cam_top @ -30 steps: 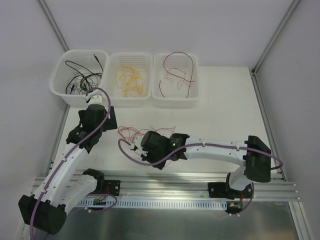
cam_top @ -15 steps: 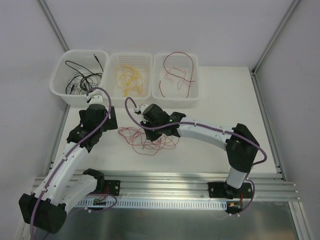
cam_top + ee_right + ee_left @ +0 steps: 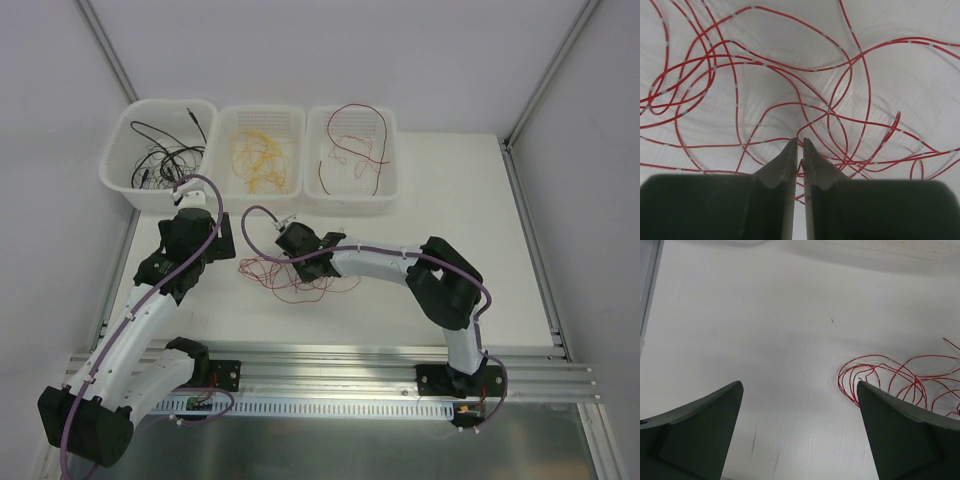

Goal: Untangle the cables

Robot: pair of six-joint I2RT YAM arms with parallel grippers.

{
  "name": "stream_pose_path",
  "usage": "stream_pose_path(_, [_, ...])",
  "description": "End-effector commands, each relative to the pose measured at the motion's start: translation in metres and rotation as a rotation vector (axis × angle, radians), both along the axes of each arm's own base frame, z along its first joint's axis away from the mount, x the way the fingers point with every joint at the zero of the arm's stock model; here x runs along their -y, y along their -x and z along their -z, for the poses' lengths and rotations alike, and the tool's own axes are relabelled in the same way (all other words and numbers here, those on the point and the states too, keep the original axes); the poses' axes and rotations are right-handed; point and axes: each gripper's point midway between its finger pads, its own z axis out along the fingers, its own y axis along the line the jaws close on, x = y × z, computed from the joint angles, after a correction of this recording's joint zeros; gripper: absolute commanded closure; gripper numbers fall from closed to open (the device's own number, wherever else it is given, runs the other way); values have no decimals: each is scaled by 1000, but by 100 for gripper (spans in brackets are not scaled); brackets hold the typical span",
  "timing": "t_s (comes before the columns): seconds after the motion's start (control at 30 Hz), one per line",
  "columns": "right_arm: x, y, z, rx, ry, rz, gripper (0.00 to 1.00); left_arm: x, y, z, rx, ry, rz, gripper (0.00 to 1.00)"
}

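Robotics lab test cell: left arm point(image 3: 135, 320) and right arm point(image 3: 385, 263) bolted to an aluminium rail point(image 3: 330, 372) at the near edge of a bare white table point(image 3: 450, 210), plain white walls point(image 3: 350, 50) framed by metal struts point(image 3: 552, 75), three white plastic bins point(image 3: 262, 200) lined along the far edge

Left gripper point(image 3: 799, 384) jaws wide apart, dark fingers point(image 3: 695, 430) at bottom corners. Red cables point(image 3: 900, 377) in loose overlapping loops on white table point(image 3: 765, 330), just beyond gripper's right finger, partly hidden behind it. Faint scuff marks on table ahead of gripper.
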Motion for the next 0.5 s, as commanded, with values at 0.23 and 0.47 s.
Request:
stream_pose_path(0.23, [10, -22, -17, 118, 52, 69, 59, 1, -5, -4, 21, 12, 4, 1])
stream_pose_path(0.47, [10, -24, -36, 185, 83, 52, 55, 2, -5, -4, 19, 15, 11, 1])
